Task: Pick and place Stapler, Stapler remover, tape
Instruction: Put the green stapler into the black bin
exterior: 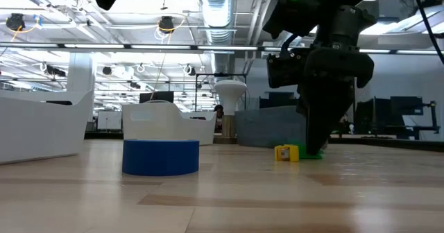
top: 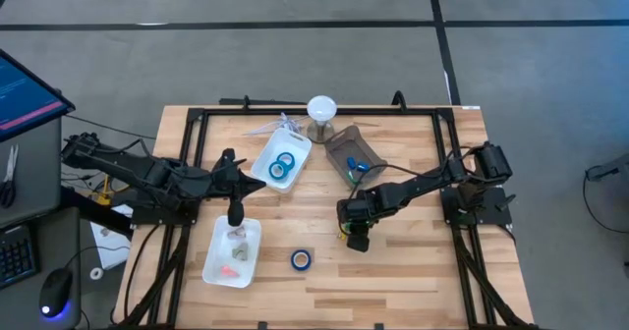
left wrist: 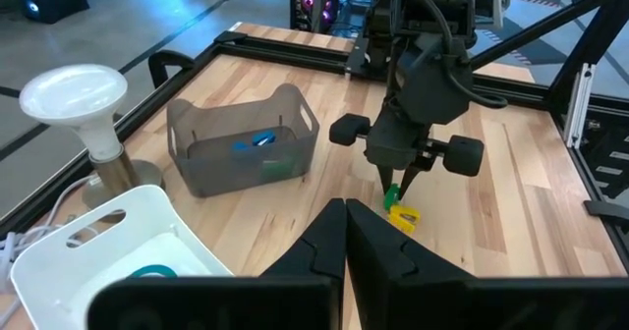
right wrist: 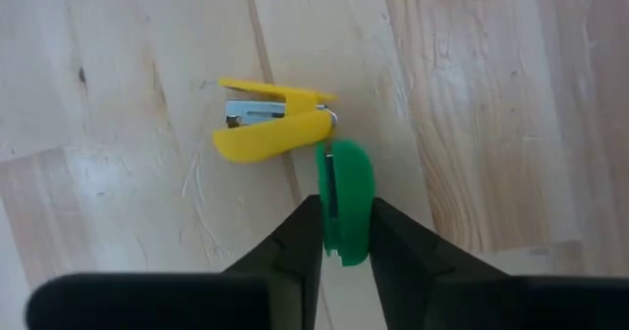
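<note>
Two fingers of right hand (right wrist: 343,234) pinching green stapler (right wrist: 343,200), yellow staple remover (right wrist: 270,121) touching beside

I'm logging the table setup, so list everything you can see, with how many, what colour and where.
Tape: three blue rolls; one loose on the table's front middle, two in the white bin at the back.
Yellow stapler remover: one, on the table beside the green item.
Green item: one, between the right gripper's fingers.
White tray: one, front left, holding small items.
Grey bin: one, back middle, blue items inside.
White lamp: one, back edge.
Left gripper: dark, shut, near the white bin at the back.
Right gripper: dark, centre-right.
</note>
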Controlling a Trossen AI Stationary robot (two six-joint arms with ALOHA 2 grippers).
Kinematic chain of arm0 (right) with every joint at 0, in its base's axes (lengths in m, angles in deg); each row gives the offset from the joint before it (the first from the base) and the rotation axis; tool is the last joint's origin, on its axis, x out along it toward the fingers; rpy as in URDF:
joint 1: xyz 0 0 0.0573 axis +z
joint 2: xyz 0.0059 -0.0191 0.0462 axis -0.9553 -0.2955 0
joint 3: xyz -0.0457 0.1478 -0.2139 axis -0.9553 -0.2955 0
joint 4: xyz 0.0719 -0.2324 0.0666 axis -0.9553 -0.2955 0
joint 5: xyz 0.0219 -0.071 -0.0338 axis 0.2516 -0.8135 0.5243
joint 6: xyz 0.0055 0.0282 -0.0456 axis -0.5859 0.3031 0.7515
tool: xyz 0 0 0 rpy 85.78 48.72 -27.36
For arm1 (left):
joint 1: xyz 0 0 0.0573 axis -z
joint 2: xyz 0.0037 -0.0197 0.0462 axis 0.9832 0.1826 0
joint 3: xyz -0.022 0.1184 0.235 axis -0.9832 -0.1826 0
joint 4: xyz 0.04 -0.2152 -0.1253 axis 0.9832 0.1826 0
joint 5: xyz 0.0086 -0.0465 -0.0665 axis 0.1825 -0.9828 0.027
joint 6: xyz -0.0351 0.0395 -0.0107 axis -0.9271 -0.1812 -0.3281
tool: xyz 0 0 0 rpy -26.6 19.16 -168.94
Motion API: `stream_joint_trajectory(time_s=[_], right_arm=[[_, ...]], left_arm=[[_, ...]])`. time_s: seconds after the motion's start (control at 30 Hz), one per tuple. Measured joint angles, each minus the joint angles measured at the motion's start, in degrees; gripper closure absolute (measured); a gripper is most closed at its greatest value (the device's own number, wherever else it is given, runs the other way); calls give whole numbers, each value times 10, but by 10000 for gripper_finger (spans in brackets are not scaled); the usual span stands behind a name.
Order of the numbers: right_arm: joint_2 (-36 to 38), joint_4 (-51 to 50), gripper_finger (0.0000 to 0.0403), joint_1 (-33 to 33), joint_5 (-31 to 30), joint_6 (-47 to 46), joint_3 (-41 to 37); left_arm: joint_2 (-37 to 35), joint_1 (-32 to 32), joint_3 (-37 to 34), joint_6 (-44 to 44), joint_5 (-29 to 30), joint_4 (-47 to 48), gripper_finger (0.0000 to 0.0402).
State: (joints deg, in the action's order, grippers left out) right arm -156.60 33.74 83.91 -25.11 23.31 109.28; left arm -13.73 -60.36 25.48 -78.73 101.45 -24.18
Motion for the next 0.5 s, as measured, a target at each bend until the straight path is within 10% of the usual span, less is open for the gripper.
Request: stream_joint_trajectory(time_s=[0.5], right_arm=[[4,-10,337,-16,0,-1,0]], left_arm=[[0,0,0,0,0,5,400]])
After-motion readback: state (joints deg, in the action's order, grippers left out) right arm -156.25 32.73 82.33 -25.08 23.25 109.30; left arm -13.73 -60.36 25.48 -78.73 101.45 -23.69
